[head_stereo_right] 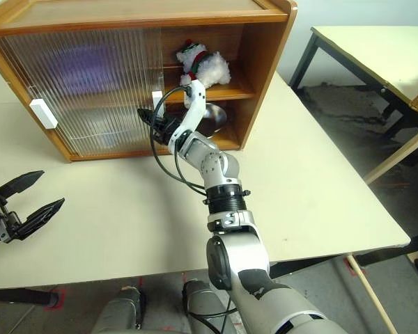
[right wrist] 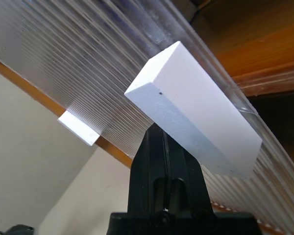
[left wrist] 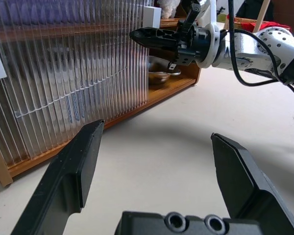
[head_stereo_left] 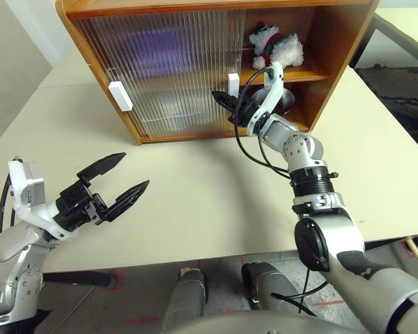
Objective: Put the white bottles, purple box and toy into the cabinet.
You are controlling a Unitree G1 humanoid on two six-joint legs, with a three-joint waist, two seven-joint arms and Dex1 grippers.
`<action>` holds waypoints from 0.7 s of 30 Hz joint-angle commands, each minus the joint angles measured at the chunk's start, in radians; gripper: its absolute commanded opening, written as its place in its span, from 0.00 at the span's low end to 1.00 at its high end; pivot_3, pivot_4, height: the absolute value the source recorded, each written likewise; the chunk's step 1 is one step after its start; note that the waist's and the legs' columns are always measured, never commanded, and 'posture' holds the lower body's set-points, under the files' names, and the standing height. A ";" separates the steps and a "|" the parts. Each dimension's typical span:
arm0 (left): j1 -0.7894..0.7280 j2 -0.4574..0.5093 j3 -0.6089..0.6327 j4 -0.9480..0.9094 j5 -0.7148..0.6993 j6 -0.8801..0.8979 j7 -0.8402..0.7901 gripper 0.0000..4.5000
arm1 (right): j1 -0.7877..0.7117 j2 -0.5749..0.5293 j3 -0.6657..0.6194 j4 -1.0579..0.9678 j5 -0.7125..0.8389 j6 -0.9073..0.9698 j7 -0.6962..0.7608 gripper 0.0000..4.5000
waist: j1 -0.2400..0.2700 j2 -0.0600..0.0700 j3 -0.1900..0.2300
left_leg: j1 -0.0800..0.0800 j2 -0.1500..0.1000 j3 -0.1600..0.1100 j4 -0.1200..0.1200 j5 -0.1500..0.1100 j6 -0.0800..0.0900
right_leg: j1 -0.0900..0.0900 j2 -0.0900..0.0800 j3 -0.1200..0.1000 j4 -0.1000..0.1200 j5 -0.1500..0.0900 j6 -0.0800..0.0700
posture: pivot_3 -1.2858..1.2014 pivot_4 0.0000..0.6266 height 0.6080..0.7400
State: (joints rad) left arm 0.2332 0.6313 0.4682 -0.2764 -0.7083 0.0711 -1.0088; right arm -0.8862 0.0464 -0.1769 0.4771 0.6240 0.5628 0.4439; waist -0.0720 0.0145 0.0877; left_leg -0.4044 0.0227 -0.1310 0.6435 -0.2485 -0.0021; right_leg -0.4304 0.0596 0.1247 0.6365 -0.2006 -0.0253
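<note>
I see the cabinet [head_stereo_left: 195, 62] standing on the surface [head_stereo_left: 195, 202] in the upper middle of the head view. Its sliding doors [head_stereo_left: 167, 69] cover the left part; the right part stands open. The toy [head_stereo_left: 275, 45] sits on the upper shelf in that open part, upper right of centre. Below it, on the lower shelf, lies a bowl [left wrist: 159, 73]. One door handle [head_stereo_left: 120, 96] is at the left of the doors, another handle [right wrist: 196, 132] at their right edge. My right gripper [head_stereo_left: 223, 101] is just before that right handle, fingers [right wrist: 164, 166] together. My left gripper [head_stereo_left: 118, 182] hangs at lower left, well apart from the cabinet.
</note>
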 commanded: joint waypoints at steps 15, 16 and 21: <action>-0.011 0.000 -0.011 0.009 0.009 0.003 -0.008 1.00 | 0.034 -0.029 -0.049 -0.032 -0.039 -0.145 -0.065 0.01 | 0.003 0.000 0.000 | 0.000 0.000 0.000 0.001 0.000 0.000 | 0.000 0.000 0.000 0.001 0.004 -0.001 | 0.48 0.17 1.00; -0.011 0.001 -0.011 0.010 0.009 0.003 -0.009 1.00 | 0.037 -0.032 -0.048 -0.033 -0.044 -0.154 -0.066 0.01 | 0.004 0.000 0.000 | 0.000 0.000 0.000 0.001 0.000 0.000 | 0.000 0.000 0.000 0.001 0.005 -0.001 | 0.48 0.17 1.00; -0.013 0.004 -0.011 0.012 0.008 0.005 -0.013 1.00 | 0.051 -0.046 -0.044 -0.042 -0.055 -0.173 -0.066 0.01 | 0.003 0.000 0.000 | 0.001 0.000 0.000 0.001 0.000 0.000 | 0.000 0.000 0.000 0.001 0.008 -0.002 | 0.47 0.17 1.00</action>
State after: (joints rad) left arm 0.2198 0.6314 0.4626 -0.2747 -0.7077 0.0712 -1.0145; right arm -0.8419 0.0168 -0.1811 0.4544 0.5793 0.4316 0.4056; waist -0.0687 0.0145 0.0876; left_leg -0.4039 0.0226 -0.1313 0.6444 -0.2484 -0.0021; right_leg -0.4307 0.0596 0.1246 0.6379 -0.1923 -0.0273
